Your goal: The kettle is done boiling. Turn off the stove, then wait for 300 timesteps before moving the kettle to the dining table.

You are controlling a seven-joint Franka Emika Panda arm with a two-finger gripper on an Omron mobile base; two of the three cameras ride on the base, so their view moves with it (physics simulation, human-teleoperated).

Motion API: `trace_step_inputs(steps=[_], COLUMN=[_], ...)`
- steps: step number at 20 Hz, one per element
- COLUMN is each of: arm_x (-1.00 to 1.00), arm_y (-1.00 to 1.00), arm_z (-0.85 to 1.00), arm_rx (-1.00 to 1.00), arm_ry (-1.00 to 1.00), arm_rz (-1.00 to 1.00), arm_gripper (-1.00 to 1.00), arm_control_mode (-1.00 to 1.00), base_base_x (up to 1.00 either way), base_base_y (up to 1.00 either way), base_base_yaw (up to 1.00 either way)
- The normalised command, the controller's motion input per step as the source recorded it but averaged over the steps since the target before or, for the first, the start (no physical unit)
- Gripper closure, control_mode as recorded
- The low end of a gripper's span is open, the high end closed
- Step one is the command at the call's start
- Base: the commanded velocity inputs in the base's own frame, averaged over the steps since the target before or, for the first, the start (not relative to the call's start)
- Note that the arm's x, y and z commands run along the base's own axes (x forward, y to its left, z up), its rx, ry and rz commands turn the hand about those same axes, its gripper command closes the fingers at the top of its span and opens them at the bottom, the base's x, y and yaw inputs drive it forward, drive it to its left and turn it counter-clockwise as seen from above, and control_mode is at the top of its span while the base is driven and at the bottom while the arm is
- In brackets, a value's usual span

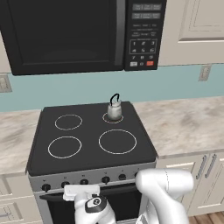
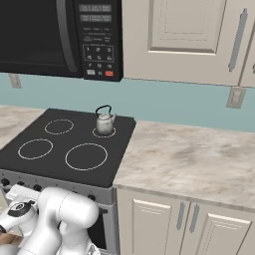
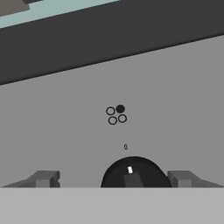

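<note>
The fingers [image 3: 113, 179] stood wide apart, one tip either side of a black knob [image 3: 134, 172] on the stove's silver front panel [image 3: 166, 113], gripping nothing. A small diagram of four rings above the knob had one ring filled in, marking which burner it governed. In the inspector's judgement the step in hand was switching off the stove [image 1: 92, 135]; to do it well, the hand would need to stay centred on the knob, with its white pointer mark confirmed at the off position before any withdrawal. The kettle [image 1: 114, 109] sat upright on the rear right burner ring of the black cooktop, handle raised, well apart from the arm. Marbled beige worktop [image 2: 189, 159] ran either side of the stove, with pale cabinets below and above, a black microwave [image 1: 78, 35] over the cooktop, and a pale blue backsplash [image 2: 174, 102] carrying wall outlets.
</note>
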Motion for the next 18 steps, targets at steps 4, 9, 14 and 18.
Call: trace_step_inputs(steps=[4,9,14,18], arm_x=[-0.33,-0.13,-0.08,-0.18], arm_y=[0.26,0.11,0.04,0.07], arm_z=[0.0,0.0,0.0,0.0], arm_rx=[0.0,0.0,0.0,0.0], arm_ry=[0.0,0.0,0.0,0.0], arm_rz=[0.0,0.0,0.0,0.0], arm_gripper=[-1.0,-1.0,-1.0,-1.0], arm_control_mode=[-1.0,-1.0,-1.0,-1.0], base_base_x=[0.0,0.0,0.0,0.0], base_base_y=[0.0,0.0,0.0,0.0], base_base_yaw=[0.0,0.0,0.0,0.0])
